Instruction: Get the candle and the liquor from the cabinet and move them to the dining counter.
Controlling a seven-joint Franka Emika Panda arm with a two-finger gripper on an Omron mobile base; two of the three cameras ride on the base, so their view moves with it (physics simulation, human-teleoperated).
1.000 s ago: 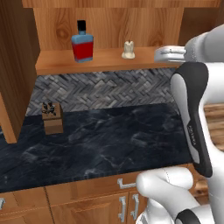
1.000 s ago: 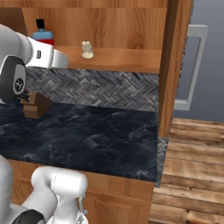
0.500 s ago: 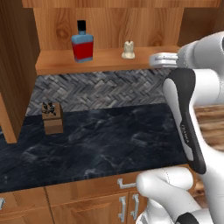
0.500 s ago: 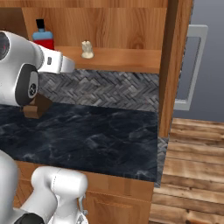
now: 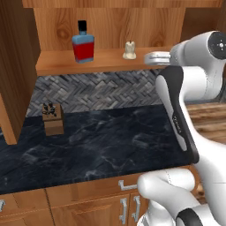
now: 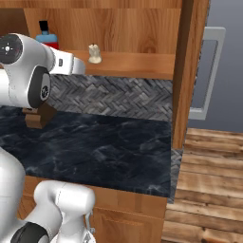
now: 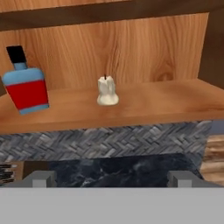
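Note:
The cream-white candle (image 5: 129, 50) (image 6: 95, 53) (image 7: 106, 91) stands upright on the shelf of the open wooden cabinet (image 5: 106, 62) (image 6: 137, 64) (image 7: 144, 103). The liquor (image 5: 83, 44) (image 6: 46, 38) (image 7: 26, 83), a red bottle with blue shoulders and a black cap, stands to its left on the same shelf. My gripper (image 5: 148, 57) (image 6: 80, 66) (image 7: 109, 177) hovers at shelf height, in front of the candle, pointing at it. It is open and holds nothing. The dining counter is out of view.
Under the shelf is grey herringbone tiling (image 5: 97, 90) and a narrow black counter (image 5: 101, 145) with a brown knife block (image 5: 53, 119) at its left. A cabinet door (image 5: 13, 66) stands open at the left. Wooden floor (image 6: 209, 190) lies to the right.
The arm has moved the hand forward toward the shelf, closer to the candle. The jaws stayed open. Candle and liquor have not moved.

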